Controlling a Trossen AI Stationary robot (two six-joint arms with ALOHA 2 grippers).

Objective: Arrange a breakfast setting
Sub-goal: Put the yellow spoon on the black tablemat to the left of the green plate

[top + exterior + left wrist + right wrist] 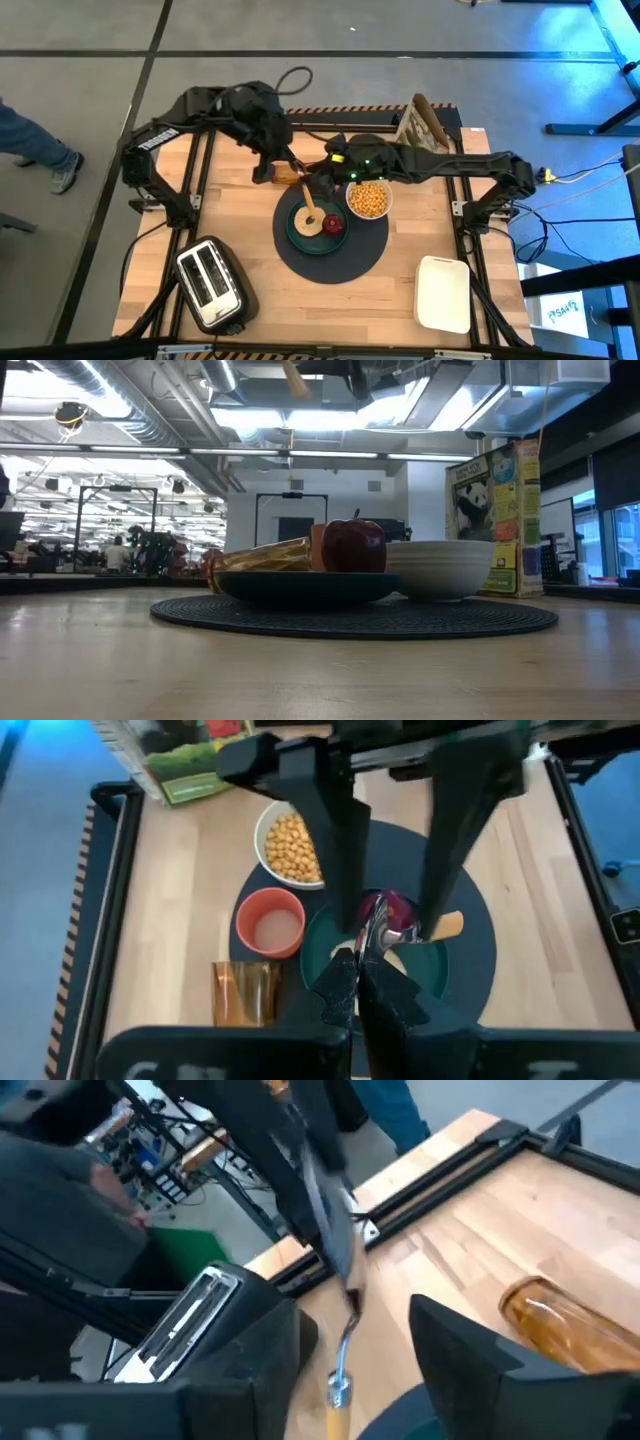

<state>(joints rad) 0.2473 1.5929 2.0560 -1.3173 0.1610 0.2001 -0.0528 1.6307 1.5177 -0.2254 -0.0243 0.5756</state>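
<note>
My left gripper (360, 982) is shut on the spoon (335, 1250) above the teal plate (297, 232). My right gripper (355, 1315) is open, one finger on either side of the spoon's wooden handle (338, 1402) without touching it. The plate lies on the round dark-blue mat (355, 258) and bears the red fruit (335, 221) and the bagel (327, 231). The white bowl (368, 199) holds cereal. The orange cup (270, 921) stands on the mat's edge. The amber glass (244, 992) lies on its side on the table. My left gripper pinches the spoon's metal end (373, 935) between its two fingers, coming from above at a slant. The spoon is lifted clear of the plate, and its wooden handle (450, 924) points away from the fingers toward my right gripper.
A silver-and-black toaster (212, 285) stands at the near left, a white tray (443, 293) at the near right, and a cereal box (420, 122) at the far edge. A person's leg (35, 148) shows on the floor to the left.
</note>
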